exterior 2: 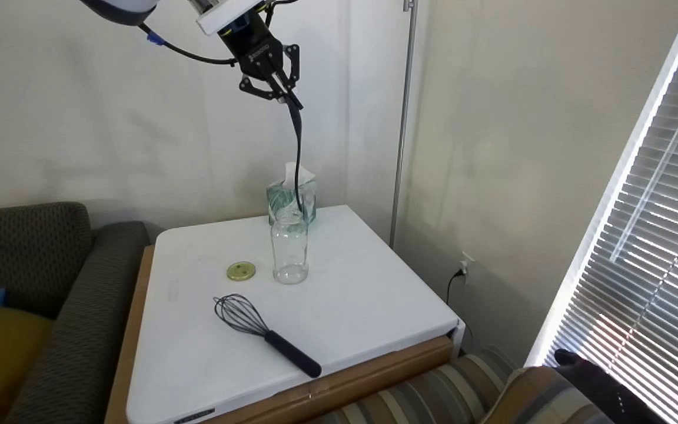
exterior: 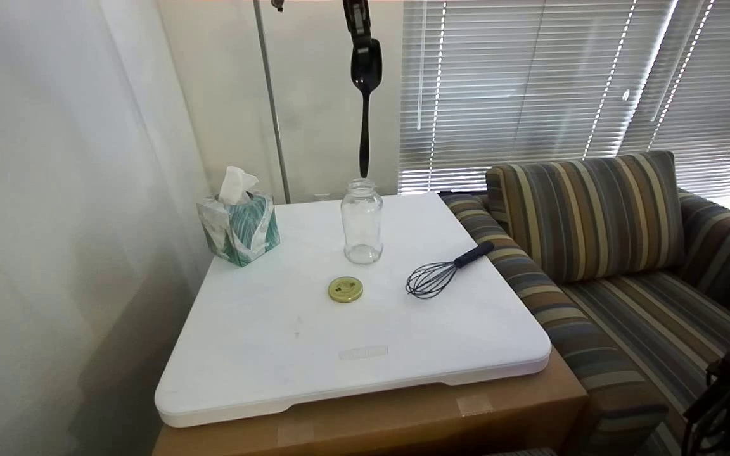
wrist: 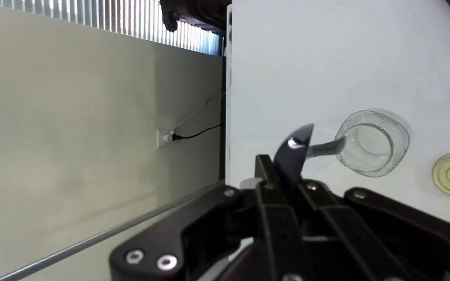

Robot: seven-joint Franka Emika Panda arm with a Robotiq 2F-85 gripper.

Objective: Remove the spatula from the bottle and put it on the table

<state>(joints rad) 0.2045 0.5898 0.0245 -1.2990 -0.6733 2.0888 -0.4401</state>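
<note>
My gripper (exterior 2: 293,101) is shut on the black spatula (exterior: 366,66) by its oval head, high above the table. In the wrist view the fingers (wrist: 287,180) pinch the head (wrist: 293,152). The handle (exterior 2: 298,159) hangs down, nearly upright. Its tip is at about the height of the bottle's mouth or just above it in both exterior views, and overlaps the rim in the wrist view. The exact gap is unclear. The clear glass bottle (exterior: 362,228) stands upright on the white table (exterior: 244,342); it also shows in an exterior view (exterior 2: 289,250) and the wrist view (wrist: 400,136).
A gold lid (exterior: 345,289) lies in front of the bottle. A black whisk (exterior 2: 262,330) lies near the table's edge by the striped sofa (exterior: 536,316). A tissue box (exterior: 244,228) stands at a side edge. A metal pole (exterior 2: 404,129) stands by the wall behind the table.
</note>
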